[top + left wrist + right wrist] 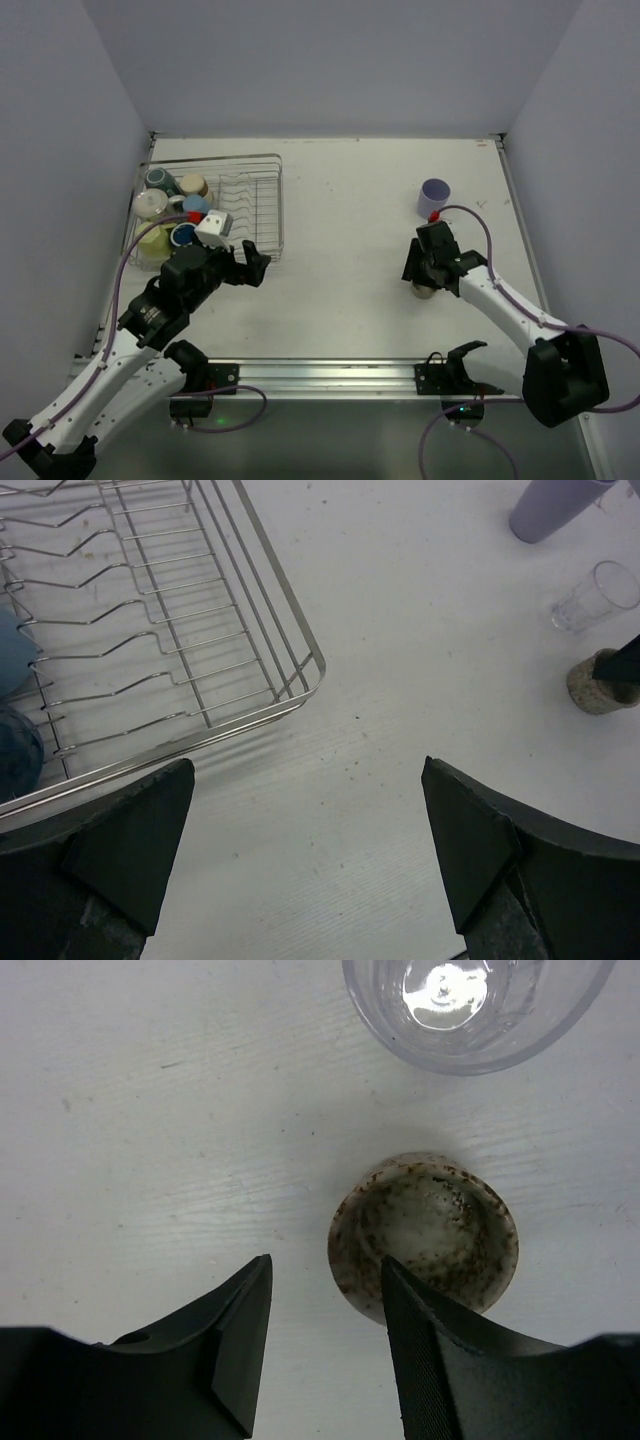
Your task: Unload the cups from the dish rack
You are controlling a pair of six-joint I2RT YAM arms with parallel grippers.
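brown-speckled cup (425,1230) stands upright on the white table (150,1110), mouth up, with its near-left wall between the fingers of the right gripper (325,1265). the jaws are parted. one finger overlaps the cup's rim and the other stands clear of its outer wall, so nothing is clamped; whether the overlapping finger touches the rim cannot be told. a clear glass (470,1000) stands just beyond the cup, and a lavender cup (434,195) farther back: three vessels out on the table.

the silver wire dish rack (255,200) sits at the far left. at least seven cups can be counted crowded into its left end: teal (157,178), tan (193,185), white (150,204), grey-white, light blue (196,205), pale yellow (155,240) and navy (183,235), the nearest ones partly hidden by the left arm (150,310).

the left gripper (305,770) hangs over bare table just beside the rack's near right corner, jaws spread wide and holding nothing. its arm stretches forward from the near left. the right arm (500,295) reaches from the near right inward, wrist pointing down at the cup.
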